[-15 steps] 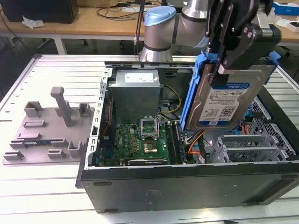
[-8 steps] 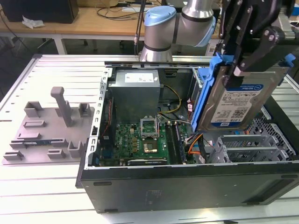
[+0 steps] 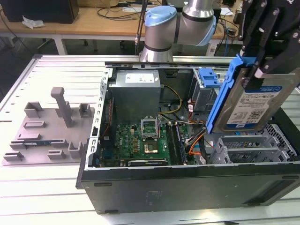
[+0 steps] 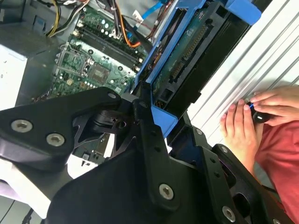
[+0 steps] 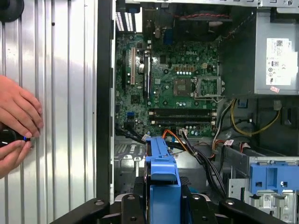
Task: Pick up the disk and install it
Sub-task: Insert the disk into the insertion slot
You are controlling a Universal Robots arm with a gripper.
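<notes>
Gripper point(image 3: 260, 70) closed to disk width, clamping the disk point(image 3: 253, 105) by its blue-framed edges; nothing else touched. Disk hangs in the air over the open case point(image 3: 187, 187), above the drive cage at the exterior view's right, stood steeply on end and tilted, clear of the metal.

Exterior view gives the label face, plus a grey fixture point(image 3: 51, 126) on the table point(image 3: 28, 187) at its left. Second wrist view gives the disk's underside point(image 4: 191, 51) with connector, fingers point(image 4: 140, 116) pinching the frame. First wrist view gives the disk edge-on point(image 5: 161, 186) over the board point(image 5: 177, 88), another blue carrier point(image 5: 273, 179) in its bay, and a person's hands point(image 5: 18, 116) on the table beside the case.

Arm point(image 3: 173, 23) base joint sits behind the case, wrist coming in from the exterior view's upper right
</notes>
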